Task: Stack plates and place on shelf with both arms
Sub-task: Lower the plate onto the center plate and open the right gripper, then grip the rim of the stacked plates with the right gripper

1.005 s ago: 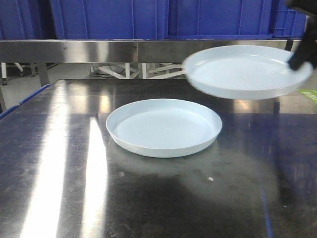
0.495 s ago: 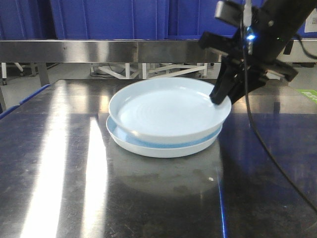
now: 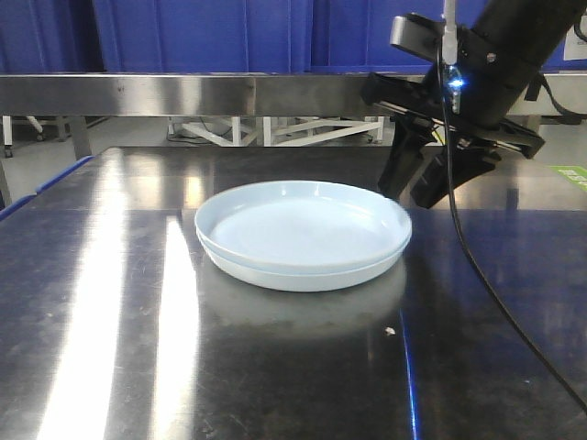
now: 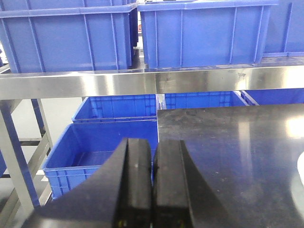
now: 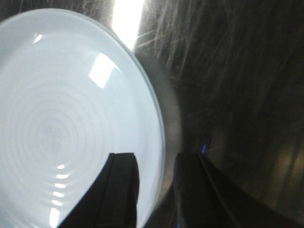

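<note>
The plates are seen stacked in the middle of the table, the right gripper spread apart over their far right rim, the left gripper pressed together, empty, near the table's left edge.

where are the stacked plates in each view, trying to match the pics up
Exterior front-facing: the stacked plates sit mid-frame on the table.
Left wrist: only a pale sliver at the far right edge, probably the rim.
Right wrist: they fill the left half, seen from above.
Shared landmark: the dark steel table under them shows in all three views.
</note>
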{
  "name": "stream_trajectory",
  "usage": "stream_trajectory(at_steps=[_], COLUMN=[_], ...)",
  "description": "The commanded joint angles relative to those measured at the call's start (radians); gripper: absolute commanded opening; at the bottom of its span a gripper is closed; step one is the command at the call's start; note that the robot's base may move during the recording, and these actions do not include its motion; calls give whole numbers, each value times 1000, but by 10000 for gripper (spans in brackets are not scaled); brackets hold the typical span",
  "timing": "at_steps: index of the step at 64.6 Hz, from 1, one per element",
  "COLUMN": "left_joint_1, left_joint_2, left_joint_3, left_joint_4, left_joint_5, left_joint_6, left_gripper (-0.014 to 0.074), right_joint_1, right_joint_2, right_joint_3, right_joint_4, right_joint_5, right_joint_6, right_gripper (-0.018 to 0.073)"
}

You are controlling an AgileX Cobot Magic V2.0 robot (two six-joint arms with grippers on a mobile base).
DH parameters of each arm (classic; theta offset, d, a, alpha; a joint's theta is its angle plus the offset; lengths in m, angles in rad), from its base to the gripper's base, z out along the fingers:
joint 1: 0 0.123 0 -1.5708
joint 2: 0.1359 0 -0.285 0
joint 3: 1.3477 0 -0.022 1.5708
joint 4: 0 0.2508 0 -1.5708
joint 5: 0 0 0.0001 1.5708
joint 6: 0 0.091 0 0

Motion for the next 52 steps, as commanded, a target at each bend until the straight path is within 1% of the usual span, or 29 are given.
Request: stream_trajectory(at_steps=[1,13,27,52], left_joint_1=[1,1,1,1], left_joint_2=[6,6,6,6], left_joint_3=[-28,-28,-28,-28], left_joint_4=[-3,-3,-3,-3], left_joint_5=[-86,-86,-86,-86], left_joint_6=[-3,-3,-3,-3], left_gripper=[82,82,82,82], right_joint_1=[0,4,16,50], right_joint_2=[-45,-45,-45,-13], right_joint_3=[-33,-25,32,39], right_joint_4=[4,3,3,8], right_joint_5=[-14,-18,-59,-83], right_joint_6=[-2,-2,-2,-2], right_gripper=[357,357,357,357])
